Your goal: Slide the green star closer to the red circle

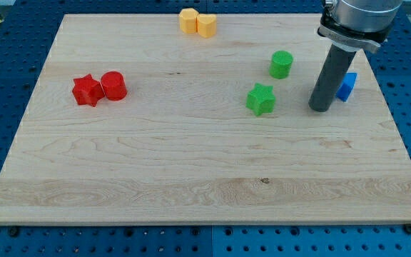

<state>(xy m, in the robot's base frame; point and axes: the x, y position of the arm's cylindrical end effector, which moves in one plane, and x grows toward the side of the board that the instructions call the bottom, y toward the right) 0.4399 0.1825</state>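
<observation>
Counter [191, 171]: pale wooden board with fine horizontal grain and one small dark knot toward the view's bottom, resting on a blue perforated base [6, 50].

Green star [261, 99]: plastic-looking, ribbed sides, flat top, lying flat right of the board's centre. A star of even points, so no long axis can be made out; one point faces roughly the view's top.

My tip [320, 109]: lower end of a straight dark cylindrical rod, standing on the board just to the view's right of the green star, apart from it. There are no fingers on this rod, so nothing opens or closes and nothing is held.

Red star [86, 90] and red circle [113, 86]: a short red cylinder and a red star block, touching side by side at the view's left, well apart from the green star.

Blue block [347, 86]: partly hidden behind the rod, near the board's right edge; shape cannot be told.

Green circle [281, 64]: short ribbed cylinder, near the green star, toward the view's top.

Two yellow blocks [197, 22]: touching, at the board's top edge; exact shapes unclear.
</observation>
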